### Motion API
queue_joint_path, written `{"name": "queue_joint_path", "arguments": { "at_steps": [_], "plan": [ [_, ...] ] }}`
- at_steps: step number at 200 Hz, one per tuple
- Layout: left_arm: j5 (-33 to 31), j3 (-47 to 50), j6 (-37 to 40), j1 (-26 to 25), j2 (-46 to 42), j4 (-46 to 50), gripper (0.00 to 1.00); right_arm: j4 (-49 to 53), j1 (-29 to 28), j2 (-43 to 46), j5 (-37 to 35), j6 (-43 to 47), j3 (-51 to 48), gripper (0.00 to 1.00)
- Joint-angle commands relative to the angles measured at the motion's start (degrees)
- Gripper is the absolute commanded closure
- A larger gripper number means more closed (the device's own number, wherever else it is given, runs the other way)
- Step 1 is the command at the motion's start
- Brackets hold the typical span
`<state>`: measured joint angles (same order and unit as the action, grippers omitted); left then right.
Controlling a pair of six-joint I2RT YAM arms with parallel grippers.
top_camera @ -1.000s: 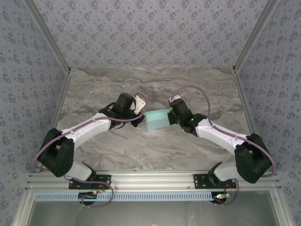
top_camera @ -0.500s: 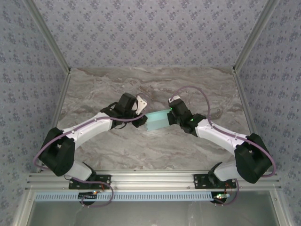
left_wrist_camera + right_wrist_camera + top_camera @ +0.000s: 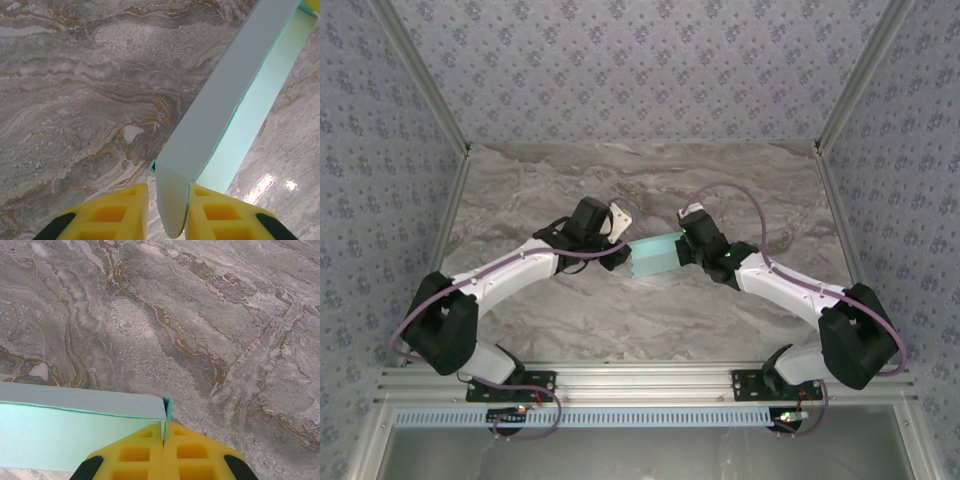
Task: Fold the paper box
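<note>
Reaching inward with left arm [image 3: 510,275] and right arm [image 3: 785,285], elbows out, wrists meeting mid-counter [image 3: 620,320]. Barely shifted versus a second ago. Pinching right end of paper box [image 3: 655,255] with right hand [image 3: 164,432], clenched. Straddling its left end flap with left hand [image 3: 167,192], slightly released, gap at one finger. Spanning between both hands at counter centre.

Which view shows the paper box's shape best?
Left wrist: the paper box is close up, its folded wall, mint inner face and end flap clear. Top external shows it small and distant; right wrist shows one corner at the right gripper.
</note>
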<state>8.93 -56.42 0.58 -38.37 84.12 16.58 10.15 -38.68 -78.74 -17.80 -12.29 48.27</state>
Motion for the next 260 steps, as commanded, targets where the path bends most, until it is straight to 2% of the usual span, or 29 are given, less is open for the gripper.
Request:
{"name": "queue_joint_path", "arguments": {
  "at_steps": [1,46,91,133,167,260],
  "plan": [
    [-1.0,-1.2,0.0,-0.3,-1.8,1.0,0.81,4.6,-0.6,-0.8,0.9,-0.4,-0.1,1.00],
    [-1.5,-2.0,-2.4,-1.4,-1.3,0.7,0.88,4.7,-0.6,-0.8,0.9,-0.7,-0.1,1.00],
    [-4.2,-1.2,-15.6,-2.0,-2.2,-2.0,0.99,4.5,-0.9,-0.6,0.8,-1.3,-0.3,1.00],
    [-4.0,-1.5,-24.9,-2.4,-2.1,-3.8,1.00,4.1,-1.1,-0.6,0.8,-1.4,-0.6,1.00],
    [-7.7,-2.9,-29.6,-4.6,0.1,-3.3,1.00,4.0,-1.3,-0.7,0.9,-1.5,-0.7,1.00],
    [-12.5,2.3,-41.3,-7.4,-0.2,-13.3,1.00,3.7,-1.8,-0.7,0.8,-1.9,-0.9,1.00]
  ]
}}
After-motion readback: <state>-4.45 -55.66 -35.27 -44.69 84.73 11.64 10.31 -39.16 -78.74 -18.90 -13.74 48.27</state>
